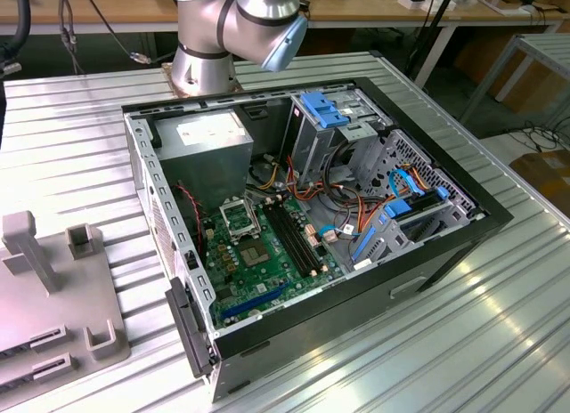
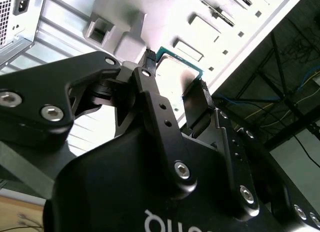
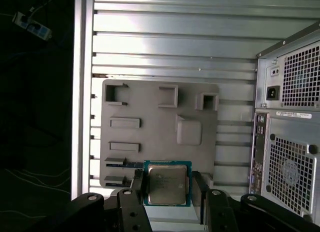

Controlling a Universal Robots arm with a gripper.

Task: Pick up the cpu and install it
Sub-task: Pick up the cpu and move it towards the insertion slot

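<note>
The cpu (image 3: 167,183) is a flat square chip with a silver-grey face and a green rim. It sits between the two black fingers of my gripper (image 3: 168,190), which is shut on its opposite edges. It hangs above the near edge of the grey holder plate (image 3: 160,122). In the second wrist view the cpu (image 2: 176,71) shows edge-on between the fingertips of the gripper (image 2: 175,76). The silver-framed socket (image 1: 239,219) lies on the green board inside the open computer case (image 1: 485,219), apart from the gripper.
The grey holder plate (image 1: 44,315) with raised blocks lies at the exterior view's left on the ribbed metal table (image 1: 445,342). The case's rear panel (image 3: 290,142) stands beside the plate. The arm's base (image 1: 205,66) rises behind the case. Cables and drive bays fill the case.
</note>
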